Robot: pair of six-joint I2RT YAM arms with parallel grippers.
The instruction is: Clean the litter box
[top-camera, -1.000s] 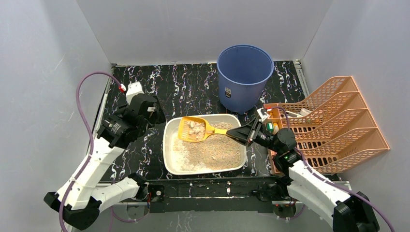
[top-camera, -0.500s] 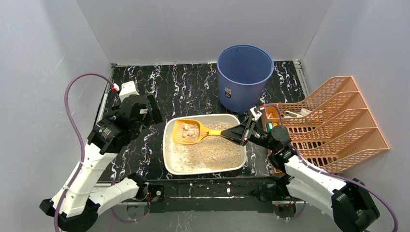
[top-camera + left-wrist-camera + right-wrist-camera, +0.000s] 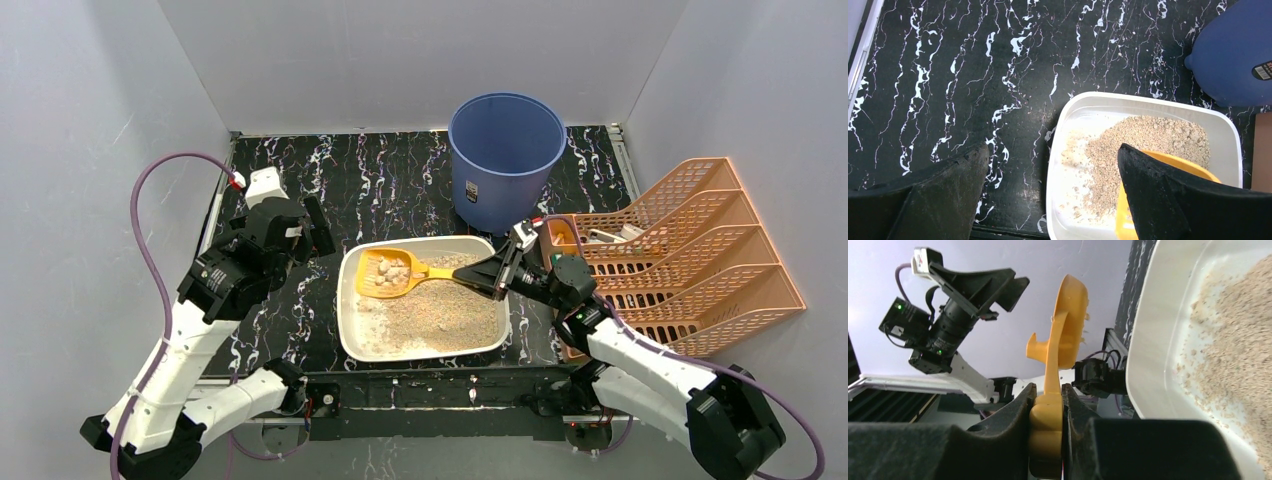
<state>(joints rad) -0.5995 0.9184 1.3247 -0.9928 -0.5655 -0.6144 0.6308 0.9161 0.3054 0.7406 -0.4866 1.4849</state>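
Your right end effector (image 3: 488, 274) is pinched on the handle end of the orange scoop (image 3: 385, 273). The wrist view shows both pads flat against the handle, so the blade shouldn't roll in the grip. The scoop sits roughly level over the upper-left part of the litter box (image 3: 346, 310), carrying pale clumps (image 3: 392, 268). Level is what holds the load in.

The litter box is at centre frame on the tabletop (image 3: 380, 190), just below-left of the blue bucket (image 3: 506, 155). They're close; I can't tell if they touch. My read: that spacing gives a short carry, i.e. lift, swing up-right, tip over the bucket rim.

Your left end effector (image 3: 1053, 152) is spread wide and holds nothing. It hovers over the box's left edge, apart from the scoop. I'd guess it's either out of the scoop's path or ready to steady the box.

The orange rack (image 3: 690, 260) at right of frame sits right against your right arm, so watch the elbow on the swing. Main risk: tilt early and the clumps drop back into the litter.
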